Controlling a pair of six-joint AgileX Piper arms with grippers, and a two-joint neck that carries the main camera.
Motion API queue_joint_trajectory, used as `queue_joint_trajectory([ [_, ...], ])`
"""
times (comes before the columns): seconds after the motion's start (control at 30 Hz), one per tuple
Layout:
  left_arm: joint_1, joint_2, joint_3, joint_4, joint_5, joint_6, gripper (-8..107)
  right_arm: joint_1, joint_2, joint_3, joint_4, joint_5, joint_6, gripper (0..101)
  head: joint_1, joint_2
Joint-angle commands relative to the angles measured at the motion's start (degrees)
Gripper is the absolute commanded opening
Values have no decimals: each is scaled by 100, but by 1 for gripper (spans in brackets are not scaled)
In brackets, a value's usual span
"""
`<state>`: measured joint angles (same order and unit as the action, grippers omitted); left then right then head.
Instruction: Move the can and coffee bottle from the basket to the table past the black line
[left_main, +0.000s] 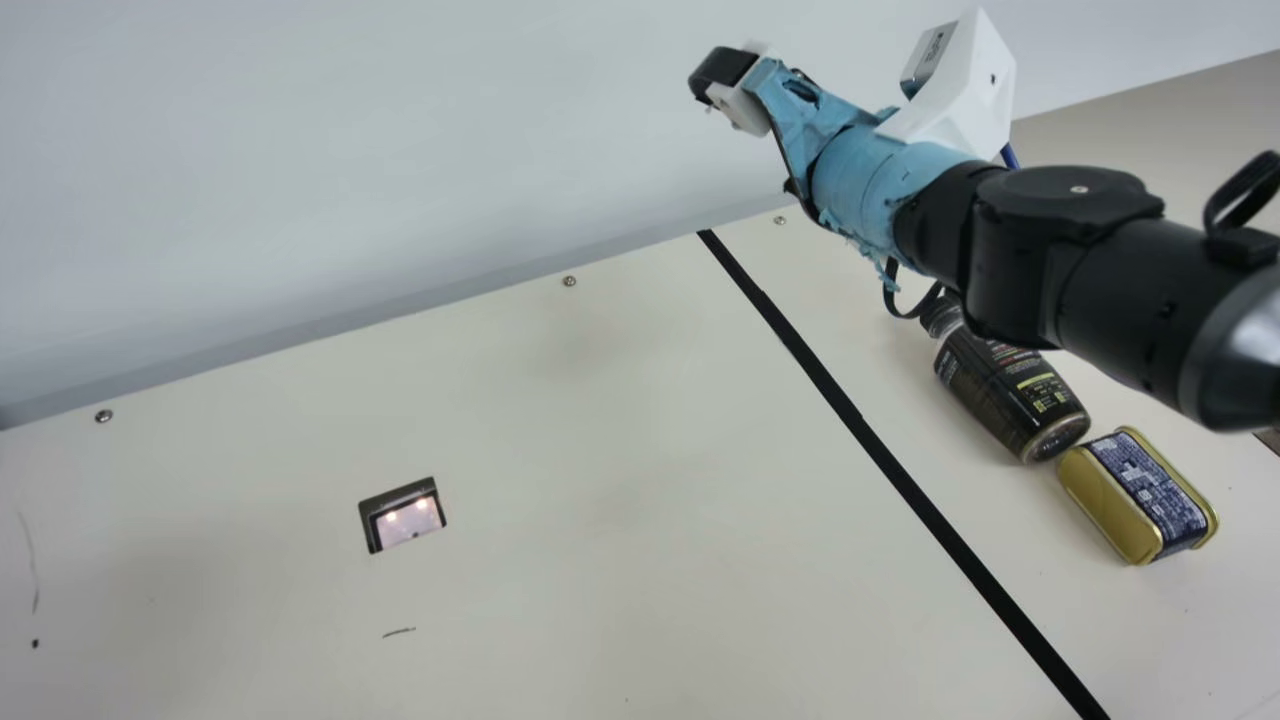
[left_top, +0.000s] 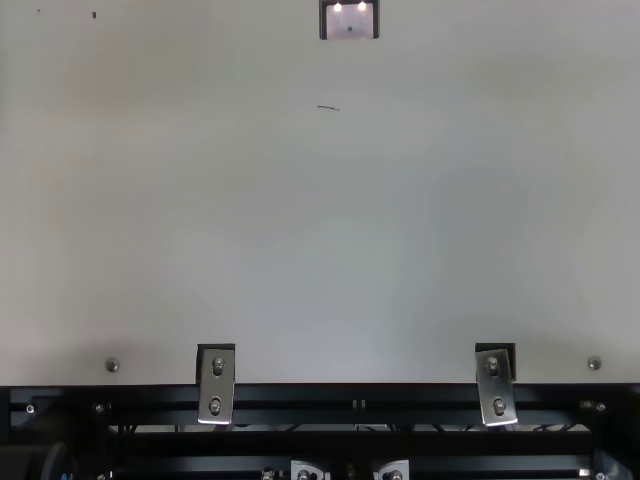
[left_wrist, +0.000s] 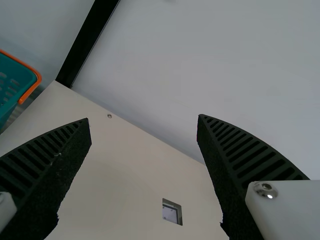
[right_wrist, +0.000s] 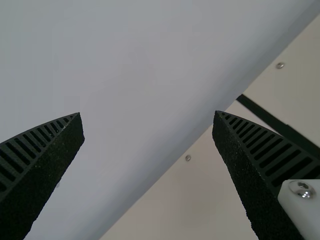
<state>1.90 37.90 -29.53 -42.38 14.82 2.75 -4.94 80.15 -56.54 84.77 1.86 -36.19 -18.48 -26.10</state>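
My right gripper (left_main: 722, 78) is raised near the wall in the main view, above the far table edge. In the right wrist view the right gripper (right_wrist: 147, 117) stands open with nothing between its fingers. The dark coffee bottle (left_main: 1005, 385) lies on its side to the right of the black line (left_main: 880, 455), below the right arm. Close to its base is the gold and blue can (left_main: 1140, 495), also right of the line. In the left wrist view the left gripper (left_wrist: 144, 120) is open and holds nothing. Part of the teal basket (left_wrist: 15, 82) with its orange rim shows there.
A small square cutout (left_main: 402, 515) with a dark frame is set into the cream table (left_main: 600, 500). A pale wall (left_main: 350, 150) rises along the table's far edge. Metal brackets (left_top: 216, 385) and black rails run along the near edge in the top view.
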Motion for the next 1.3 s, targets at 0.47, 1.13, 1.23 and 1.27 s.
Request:
queue_joint_trajectory([
  [0.47, 0, 0, 0, 0, 0, 0, 90, -228, -1357, 483, -2776, 1630, 1428, 101, -156, 34],
  [1.13, 0, 0, 0, 0, 0, 0, 90, -7, -3017, 2894, -5660, 544, 1644, 101, -156, 34],
  [1.23, 0, 0, 0, 0, 0, 0, 90, -91, -3329, 3203, -5946, 535, 1801, 101, -156, 34],
  [1.27, 0, 0, 0, 0, 0, 0, 90, -64, -3138, 2971, -5753, 559, 1730, 101, -156, 34],
])
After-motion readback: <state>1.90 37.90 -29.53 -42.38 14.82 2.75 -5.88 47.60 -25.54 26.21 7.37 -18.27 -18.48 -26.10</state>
